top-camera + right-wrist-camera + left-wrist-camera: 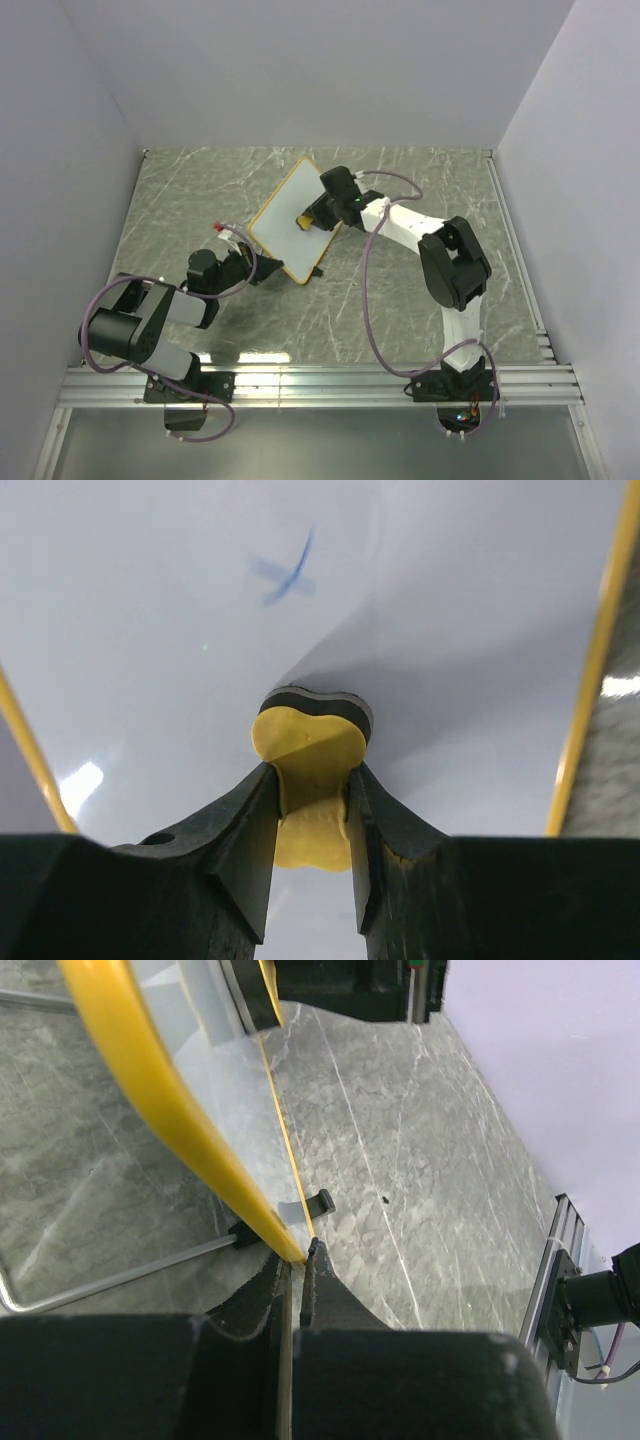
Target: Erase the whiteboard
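The whiteboard [285, 218], white with a yellow-orange frame, stands tilted in the middle of the table. My left gripper [262, 266] is shut on its near lower corner; in the left wrist view the frame [180, 1110] runs into the closed jaws of the left gripper [297, 1260]. My right gripper [312, 218] is shut on a small yellow bone-shaped eraser [307, 755] whose dark felt face presses on the whiteboard surface [150, 650]. A faint blue mark [285, 575] lies on the board above the eraser.
The grey marbled table [400, 300] spreads around the board. A black board foot [322, 1201] and a thin metal rod [120, 1275] show under the board. An aluminium rail [320, 385] runs along the near edge. White walls enclose the table.
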You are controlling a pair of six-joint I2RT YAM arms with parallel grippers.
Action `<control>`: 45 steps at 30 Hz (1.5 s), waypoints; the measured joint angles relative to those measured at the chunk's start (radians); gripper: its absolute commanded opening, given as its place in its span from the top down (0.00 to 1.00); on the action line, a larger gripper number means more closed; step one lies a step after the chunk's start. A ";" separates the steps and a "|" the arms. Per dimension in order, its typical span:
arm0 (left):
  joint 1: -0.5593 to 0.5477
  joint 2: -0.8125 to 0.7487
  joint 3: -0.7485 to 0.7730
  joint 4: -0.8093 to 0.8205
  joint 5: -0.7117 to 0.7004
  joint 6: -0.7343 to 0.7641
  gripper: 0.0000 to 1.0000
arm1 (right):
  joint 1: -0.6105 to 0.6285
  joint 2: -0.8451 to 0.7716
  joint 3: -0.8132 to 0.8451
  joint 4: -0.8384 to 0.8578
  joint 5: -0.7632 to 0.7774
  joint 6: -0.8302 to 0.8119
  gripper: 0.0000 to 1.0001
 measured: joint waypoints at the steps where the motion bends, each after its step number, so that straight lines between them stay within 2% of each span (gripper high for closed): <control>1: 0.000 0.002 0.000 0.000 0.000 -0.001 1.00 | 0.016 -0.004 0.000 0.001 -0.002 0.005 1.00; 7: -0.002 0.003 0.000 0.001 0.000 -0.003 1.00 | 0.069 -0.032 -0.015 0.016 -0.018 0.026 1.00; 14: -0.006 0.002 0.000 0.001 -0.006 -0.003 1.00 | 0.039 -0.030 -0.021 0.027 -0.051 0.021 1.00; 25: -0.029 -0.038 0.002 -0.032 -0.015 0.025 1.00 | -0.177 0.166 0.254 -0.042 -0.016 -0.066 1.00; 29: -0.034 -0.043 0.002 -0.037 -0.016 0.032 1.00 | -0.210 0.212 0.300 -0.063 -0.003 -0.084 1.00; 35: -0.034 -0.044 0.002 -0.046 -0.016 0.032 1.00 | -0.175 0.183 0.238 -0.036 0.007 -0.081 1.00; 41: -0.034 -0.036 0.002 -0.047 -0.015 0.030 1.00 | -0.085 0.102 0.116 0.000 0.004 -0.051 1.00; 45: -0.034 -0.030 0.002 -0.044 -0.015 0.029 1.00 | -0.037 0.073 0.098 0.008 0.000 -0.032 1.00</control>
